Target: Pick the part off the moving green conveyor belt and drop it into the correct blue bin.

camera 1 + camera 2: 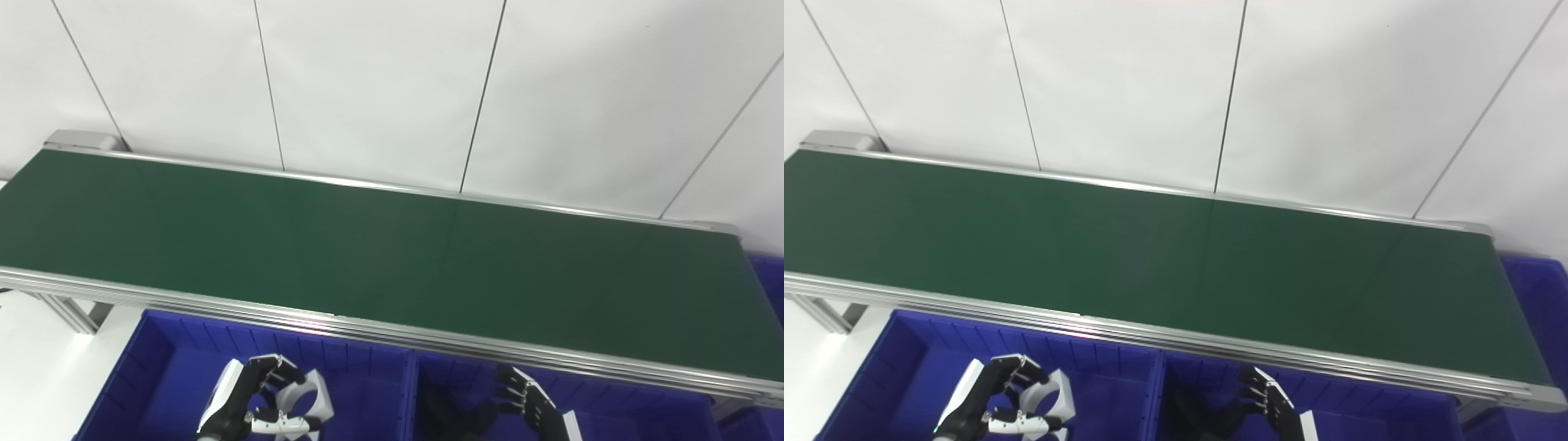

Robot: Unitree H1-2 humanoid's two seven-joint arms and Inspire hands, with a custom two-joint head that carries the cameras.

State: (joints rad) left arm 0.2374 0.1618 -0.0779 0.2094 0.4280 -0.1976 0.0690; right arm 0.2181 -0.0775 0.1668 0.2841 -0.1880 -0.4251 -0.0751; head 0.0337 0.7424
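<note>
The green conveyor belt (392, 257) runs across the picture and carries nothing. My left hand (254, 398) is over the left blue bin (159, 367), with its fingers and thumb shut around a white ring-shaped part (306, 401). My right hand (530, 404) hovers over the middle blue bin (612, 410) with its fingers apart and nothing in it. The same scene shows in the right eye view, with the left hand (995, 398), the part (1050, 401) and the right hand (1271, 404).
The belt's metal rail (429, 337) runs just above the bins. A divider wall (409, 398) separates the left and middle bins. Another blue bin (1534, 294) stands past the belt's right end. A white panelled wall is behind.
</note>
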